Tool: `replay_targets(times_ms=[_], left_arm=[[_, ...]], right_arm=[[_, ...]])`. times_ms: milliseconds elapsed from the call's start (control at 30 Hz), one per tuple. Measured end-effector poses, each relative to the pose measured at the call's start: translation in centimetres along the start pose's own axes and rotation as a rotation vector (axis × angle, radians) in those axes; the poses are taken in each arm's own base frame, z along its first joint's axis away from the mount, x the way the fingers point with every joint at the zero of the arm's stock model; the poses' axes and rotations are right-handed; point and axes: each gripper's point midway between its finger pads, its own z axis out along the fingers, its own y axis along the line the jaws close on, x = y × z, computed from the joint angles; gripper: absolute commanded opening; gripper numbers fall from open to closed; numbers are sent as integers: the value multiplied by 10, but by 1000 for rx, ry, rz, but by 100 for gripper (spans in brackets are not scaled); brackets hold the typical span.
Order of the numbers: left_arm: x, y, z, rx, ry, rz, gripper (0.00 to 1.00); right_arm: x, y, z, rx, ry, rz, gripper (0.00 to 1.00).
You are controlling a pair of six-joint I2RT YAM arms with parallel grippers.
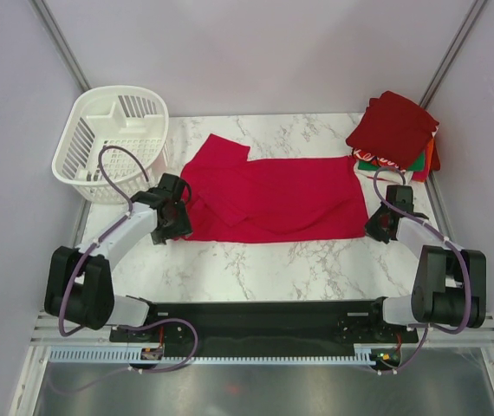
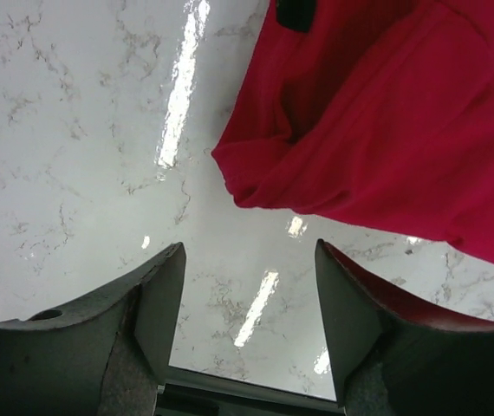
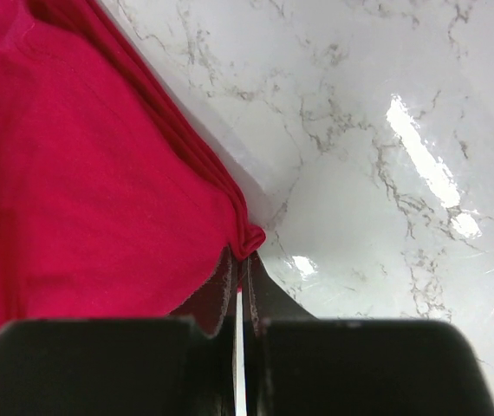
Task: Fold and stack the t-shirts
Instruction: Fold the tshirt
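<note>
A bright red t-shirt (image 1: 273, 198) lies partly folded across the middle of the marble table. My right gripper (image 1: 377, 227) is shut on the shirt's near right corner (image 3: 249, 238), and the cloth bunches at its fingertips. My left gripper (image 1: 171, 227) is open just off the shirt's near left corner (image 2: 247, 178), with bare marble between its fingers. A stack of folded t-shirts (image 1: 396, 130), dark red on top with green, white and orange below, sits at the far right.
A white slatted plastic basket (image 1: 113, 143) stands at the far left. The table's right edge runs close beside the stack. Bare marble (image 1: 273, 269) lies in front of the shirt.
</note>
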Motion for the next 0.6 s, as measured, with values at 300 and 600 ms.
replay_targets(times_ms=[300,600], left_arm=[[-9,8,26,-103,-21,-42,63],[-27,-10,49,-40,-110,-61,28]], right_arm=[[2,8,4,-45,22,7,0],[3,21,9,-115,39,6,0]])
